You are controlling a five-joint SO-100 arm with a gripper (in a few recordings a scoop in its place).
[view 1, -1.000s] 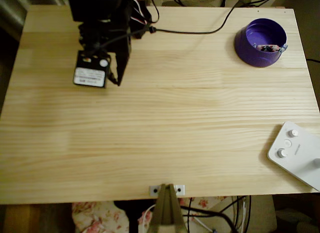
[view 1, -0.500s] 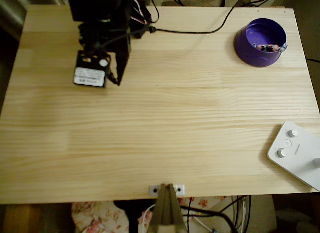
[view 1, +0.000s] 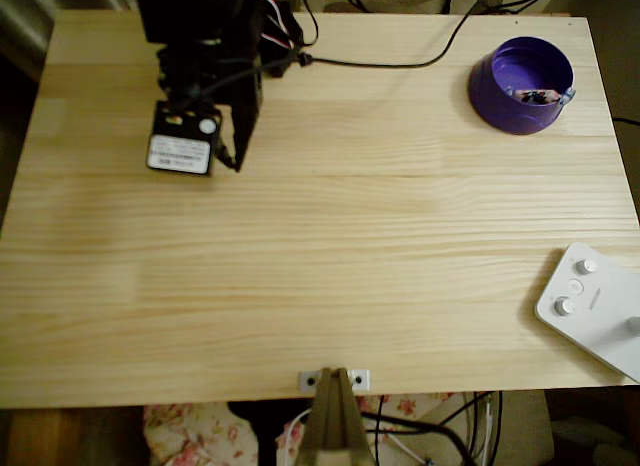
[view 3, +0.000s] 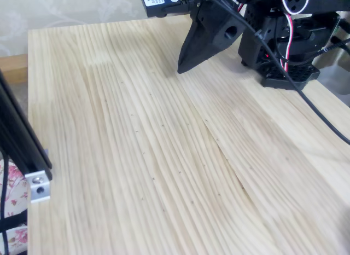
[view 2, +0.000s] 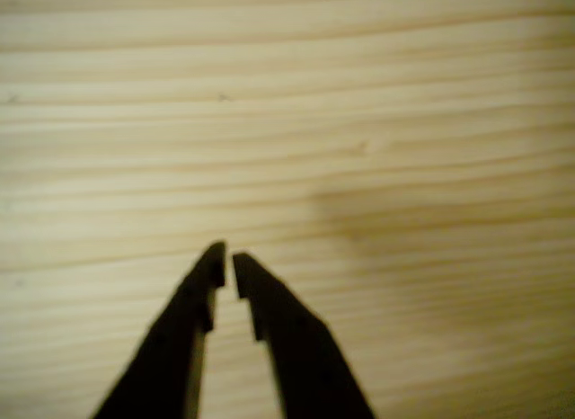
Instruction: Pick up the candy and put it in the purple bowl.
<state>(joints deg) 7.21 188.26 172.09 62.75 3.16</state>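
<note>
The pale wooden tabletop [view 1: 330,276] carries the purple bowl [view 1: 495,86] at its far right corner in the overhead view. The black tool [view 2: 226,262], well apart from the bowl toward the far left, hangs over bare wood with its tips nearly together, gripping nothing. The candy [view 1: 538,96] lies inside the bowl.

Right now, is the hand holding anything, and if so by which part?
Nothing is held. The hand hangs over bare table, its fingers nearly shut with nothing between them. The candy lies in the purple bowl.
</note>
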